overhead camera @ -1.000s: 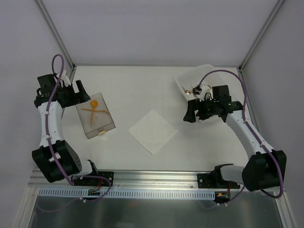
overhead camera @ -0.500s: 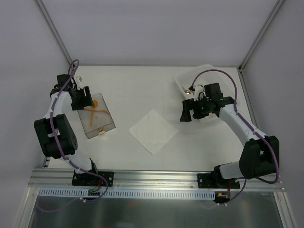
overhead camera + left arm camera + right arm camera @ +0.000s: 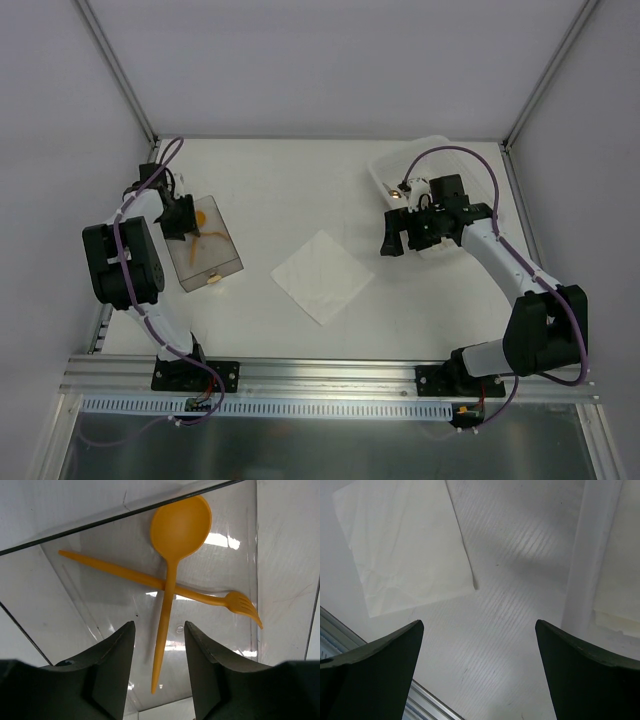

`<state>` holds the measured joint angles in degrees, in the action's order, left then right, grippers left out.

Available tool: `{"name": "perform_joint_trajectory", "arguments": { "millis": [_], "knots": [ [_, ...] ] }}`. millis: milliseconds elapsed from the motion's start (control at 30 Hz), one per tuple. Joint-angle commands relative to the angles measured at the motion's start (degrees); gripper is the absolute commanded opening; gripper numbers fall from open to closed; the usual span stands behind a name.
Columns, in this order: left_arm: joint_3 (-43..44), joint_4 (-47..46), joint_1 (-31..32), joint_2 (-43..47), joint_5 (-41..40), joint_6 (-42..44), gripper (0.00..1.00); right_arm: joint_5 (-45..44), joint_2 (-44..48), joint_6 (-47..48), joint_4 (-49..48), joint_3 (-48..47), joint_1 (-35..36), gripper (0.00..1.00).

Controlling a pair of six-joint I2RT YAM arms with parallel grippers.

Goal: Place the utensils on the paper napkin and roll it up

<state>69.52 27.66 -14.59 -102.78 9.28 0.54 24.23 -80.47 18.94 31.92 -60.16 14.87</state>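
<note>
An orange spoon lies across an orange fork inside a smoky clear box at the table's left. My left gripper reaches into the box's far end. In the left wrist view its jaws stand partly narrowed on either side of the spoon's handle tip, open and touching nothing. The paper napkin lies flat and bare at the table's middle, turned like a diamond. My right gripper hovers wide open to its right, over bare table, with the napkin's corner ahead of it.
A translucent white tray with small shiny bits stands at the back right, behind the right arm; its rim runs beside the right jaw. The left wall post is close behind the left arm.
The left arm has swung in from the left edge and brought its gripper down into the box over the spoon, jaws narrowing. The right gripper shifted slightly left, then held still.
</note>
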Motion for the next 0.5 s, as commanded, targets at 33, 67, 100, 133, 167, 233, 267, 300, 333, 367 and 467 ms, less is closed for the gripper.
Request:
{"name": "perform_joint_trajectory", "arguments": {
  "millis": [33, 67, 100, 133, 167, 233, 267, 300, 333, 367, 467],
  "knots": [
    [1.7, -0.8, 1.3, -1.3, -1.4, 0.4, 0.43, -1.0, -0.3, 0.1, -0.4, -1.7, 0.2, 0.99],
    [1.7, -0.9, 1.4, -1.8, -1.4, 0.3, 0.43, -1.1, -0.3, 0.1, -0.4, -1.5, 0.2, 0.99],
    [1.8, -0.9, 1.6, -2.0, -1.4, 0.3, 0.43, -1.2, -0.4, 0.1, -0.4, -1.5, 0.2, 0.99],
    [1.9, -0.9, 1.6, -2.2, -1.3, 0.4, 0.43, -1.3, -0.4, 0.1, -0.3, -1.5, 0.2, 0.99],
    [2.0, -0.9, 1.6, -2.7, -1.3, 0.3, 0.43, -1.3, -0.4, 0.1, -0.4, -1.5, 0.2, 0.99],
    [2.3, -0.9, 1.7, -3.3, -1.8, 0.2, 0.4, -1.5, -0.4, 0.2, -0.4, -1.3, 0.2, 0.99],
    [2.5, -0.9, 1.7, -3.8, -2.3, 0.2, 0.4, -1.6, -0.6, 0.2, -0.3, -1.3, 0.2, 0.99],
    [2.5, -0.9, 1.7, -4.0, -2.7, 0.1, 0.37, -1.6, -0.5, 0.2, -0.3, -1.3, 0.2, 0.99],
    [2.5, -0.9, 1.7, -4.3, -2.9, 0.0, 0.34, -1.6, -0.6, 0.2, -0.3, -1.3, 0.2, 0.99],
    [2.6, -0.9, 1.7, -4.5, -3.0, -0.2, 0.32, -1.6, -0.5, 0.2, -0.3, -1.4, 0.2, 0.99],
    [2.7, -0.9, 1.7, -4.0, -3.9, -0.3, 0.2, -1.6, -0.5, 0.1, -0.3, -1.4, 0.2, 0.99]
  ]
}}
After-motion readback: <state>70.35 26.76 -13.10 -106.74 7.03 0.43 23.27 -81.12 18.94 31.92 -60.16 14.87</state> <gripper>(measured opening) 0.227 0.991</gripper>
